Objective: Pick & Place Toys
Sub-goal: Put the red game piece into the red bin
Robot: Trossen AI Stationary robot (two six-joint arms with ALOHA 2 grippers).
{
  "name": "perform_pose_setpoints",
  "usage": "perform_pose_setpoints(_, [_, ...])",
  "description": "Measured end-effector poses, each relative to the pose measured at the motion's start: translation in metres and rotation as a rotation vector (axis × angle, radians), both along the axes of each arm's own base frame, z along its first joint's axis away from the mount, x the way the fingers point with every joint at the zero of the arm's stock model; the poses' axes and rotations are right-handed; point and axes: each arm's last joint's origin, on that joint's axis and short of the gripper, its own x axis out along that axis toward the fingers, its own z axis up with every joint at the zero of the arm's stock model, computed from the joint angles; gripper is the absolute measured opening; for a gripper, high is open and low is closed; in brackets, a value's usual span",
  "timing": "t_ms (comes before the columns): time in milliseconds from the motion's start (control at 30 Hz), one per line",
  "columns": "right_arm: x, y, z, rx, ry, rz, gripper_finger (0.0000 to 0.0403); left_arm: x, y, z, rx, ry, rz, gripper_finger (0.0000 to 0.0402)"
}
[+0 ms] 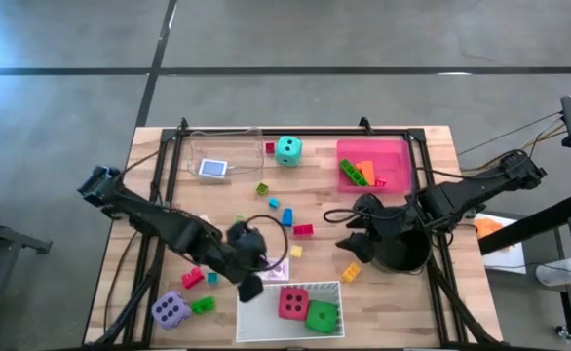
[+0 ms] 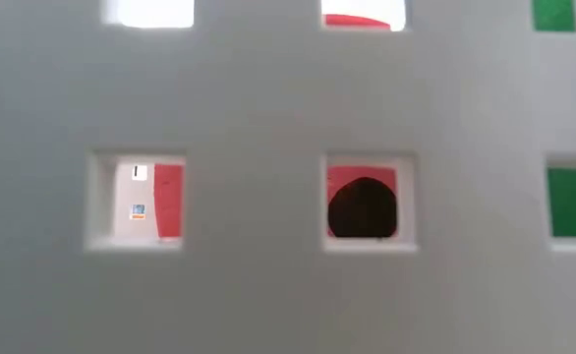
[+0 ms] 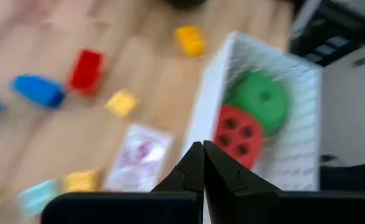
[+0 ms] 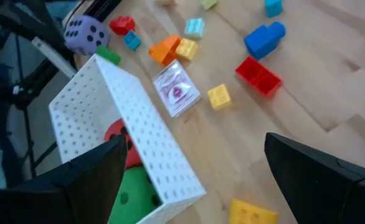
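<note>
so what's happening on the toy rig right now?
Toy sorting, partway done. The red die and green die sit in the white tray. The left hand is shut and empty above the tray's edge, near a small card. The right hand hangs open over the black pot. The purple die, teal die and loose blocks are out on the table.

Even daylight; motion-blurred left wrist view.

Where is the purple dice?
In the high view, the purple dice sits on the table's near-left corner, beside a green block, left of the white tray.
</note>
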Motion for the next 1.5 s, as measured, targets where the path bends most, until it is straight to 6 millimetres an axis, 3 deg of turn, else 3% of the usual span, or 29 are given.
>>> perform_pose_setpoints(233, [0.012, -0.004, -0.006, -0.039, 0.007, -0.002, 0.0369, -0.027, 0.017, -0.005, 0.078, 0.204, 0.163, 0.0004])
perform_pose_setpoints(467, [0.041, 0.006, -0.011, -0.155, 0.057, 0.094, 0.0369, -0.038, 0.024, -0.009, 0.181, 0.32, 0.157, 0.0018])
perform_pose_setpoints(667, [0.075, 0.009, -0.009, -0.343, 0.123, 0.254, 0.0369, -0.038, 0.025, -0.009, 0.21, 0.336, 0.119, 0.0111])
perform_pose_setpoints(933, [0.106, -0.019, -0.034, -0.525, 0.306, 0.472, 0.0369, -0.039, 0.036, -0.01, 0.229, 0.386, 0.126, 0.0242])
perform_pose_setpoints(1100, [0.111, -0.046, -0.064, -0.496, 0.374, 0.583, 0.0369, -0.045, 0.044, -0.005, 0.206, 0.371, 0.171, 0.0288])
perform_pose_setpoints(1200, [0.114, -0.056, -0.077, -0.454, 0.321, 0.62, 0.0369, -0.056, 0.049, -0.009, 0.185, 0.33, 0.171, 0.0301])
perform_pose_setpoints(1500, [0.121, -0.062, -0.104, -0.532, 0.243, 0.703, 0.0368, -0.101, 0.069, -0.035, -0.023, -0.008, 0.158, 0.0304])
